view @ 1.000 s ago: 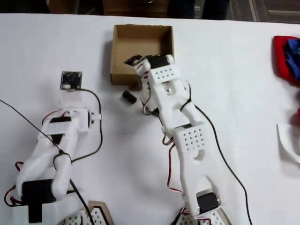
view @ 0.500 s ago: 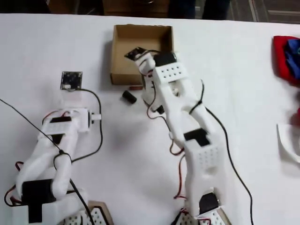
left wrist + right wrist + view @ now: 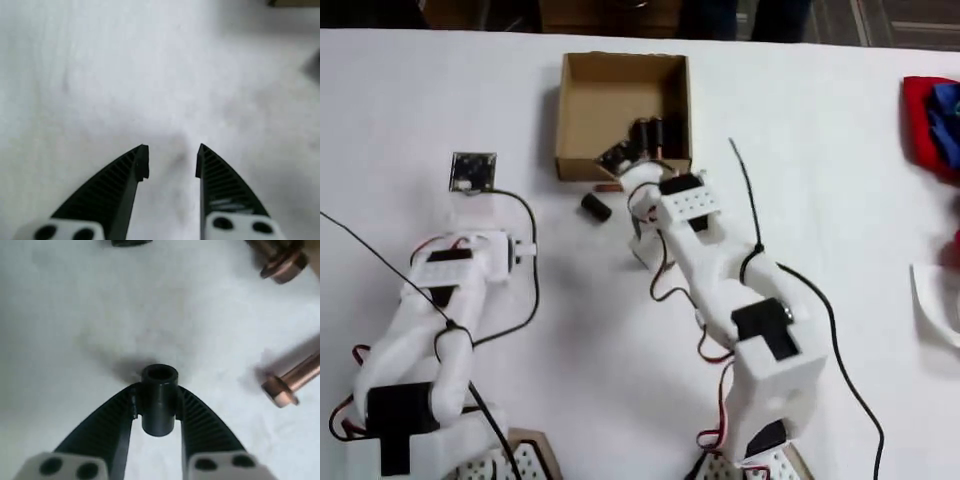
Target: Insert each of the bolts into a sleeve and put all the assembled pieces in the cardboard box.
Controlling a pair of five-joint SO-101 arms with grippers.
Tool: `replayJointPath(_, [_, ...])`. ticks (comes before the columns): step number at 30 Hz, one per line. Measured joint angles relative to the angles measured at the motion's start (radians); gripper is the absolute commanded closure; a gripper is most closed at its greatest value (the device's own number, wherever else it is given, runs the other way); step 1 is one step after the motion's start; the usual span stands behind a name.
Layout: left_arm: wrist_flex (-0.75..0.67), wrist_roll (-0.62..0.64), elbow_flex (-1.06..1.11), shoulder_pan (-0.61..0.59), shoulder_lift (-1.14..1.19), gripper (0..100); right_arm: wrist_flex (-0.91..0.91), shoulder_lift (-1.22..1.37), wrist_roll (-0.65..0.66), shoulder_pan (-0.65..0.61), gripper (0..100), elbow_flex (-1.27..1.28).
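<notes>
My right gripper (image 3: pixel 158 399) is shut on a black sleeve (image 3: pixel 159 390), held upright with its bore facing the camera. Two copper bolts (image 3: pixel 292 382) (image 3: pixel 280 262) lie on the white table beside it. In the high view the right arm (image 3: pixel 690 215) stands just in front of the cardboard box (image 3: pixel 575 110). Assembled dark pieces (image 3: pixel 645 133) lie in the box's near right corner. Another black sleeve (image 3: pixel 595 207) and a bolt (image 3: pixel 608 186) lie on the table by the box's front wall. My left gripper (image 3: pixel 171 162) is open over bare table, with nothing between its fingers.
The left arm (image 3: pixel 455 270) sits at the left, its black cable looping across the table. Red and blue cloth (image 3: pixel 932 110) and a white object (image 3: pixel 932 305) lie at the far right edge. The table's far edge runs behind the box.
The right arm has drawn back from over the box toward the table's front, uncovering the pieces inside the box. The left arm has not moved.
</notes>
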Motion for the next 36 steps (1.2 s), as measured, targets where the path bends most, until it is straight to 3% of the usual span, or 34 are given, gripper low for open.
replayJointPath(8, [0.0,0.0,0.0,0.0,0.0,82,-0.005,0.058,-0.002,-0.008,89.7,-0.023])
replayJointPath(10, [0.0,0.0,0.0,0.0,0.0,82,-0.003,0.061,-0.002,-0.008,98.9,-0.025])
replayJointPath(17, [0.029,0.0,-0.008,0.0,0.0,82,0.038,0.02,0.0,0.018,97.4,-0.025])
replayJointPath(24, [0.354,0.0,-0.258,0.057,0.009,82,0.071,-0.381,0.0,0.147,97.4,0.192])
replayJointPath(32, [0.72,0.003,-0.79,0.324,0.227,82,0.017,-0.835,-0.031,0.463,97.4,0.516])
replayJointPath(36, [0.881,0.126,-1.085,0.466,0.45,82,-0.02,-0.893,-0.146,0.603,97.4,0.621])
